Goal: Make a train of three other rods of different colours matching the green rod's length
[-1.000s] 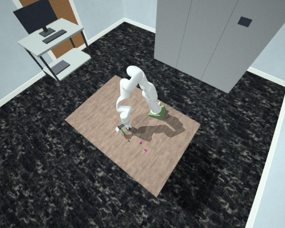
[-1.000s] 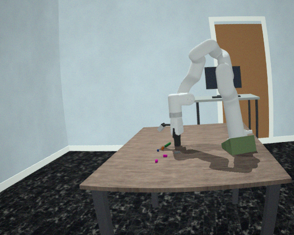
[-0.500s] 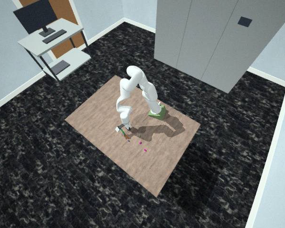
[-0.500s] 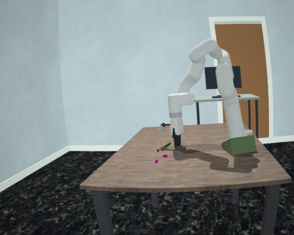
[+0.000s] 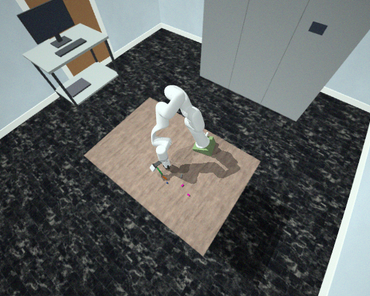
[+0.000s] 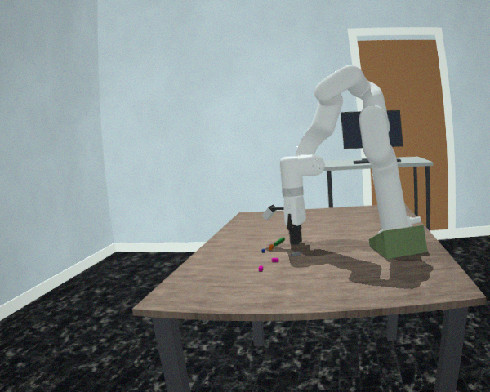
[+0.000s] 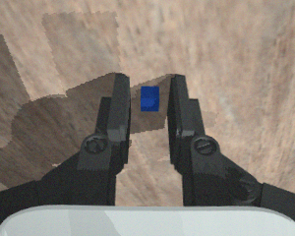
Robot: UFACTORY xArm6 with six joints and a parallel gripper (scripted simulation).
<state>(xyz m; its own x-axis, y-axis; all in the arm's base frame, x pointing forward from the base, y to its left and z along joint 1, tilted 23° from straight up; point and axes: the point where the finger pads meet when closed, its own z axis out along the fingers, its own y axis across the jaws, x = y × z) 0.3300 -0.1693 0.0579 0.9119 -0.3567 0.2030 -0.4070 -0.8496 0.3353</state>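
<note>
In the wrist view my gripper (image 7: 149, 93) is low over the table and open. A small blue rod (image 7: 149, 98) lies between its fingers, with a narrow gap on each side. In the top and exterior views the gripper (image 5: 167, 166) (image 6: 295, 241) stands beside the green rod (image 5: 160, 172) (image 6: 279, 242) and the orange rod (image 5: 163, 177) (image 6: 270, 247). The blue rod between the fingers is hidden there.
A second blue rod (image 5: 167, 182) (image 6: 263, 250) lies past the orange rod. A grey rod (image 5: 181, 176) (image 6: 295, 254) lies in the arm's shadow. Two magenta rods (image 5: 182, 185) (image 5: 189, 194) lie further out. The arm's green base (image 5: 205, 146) stands at the table's far side.
</note>
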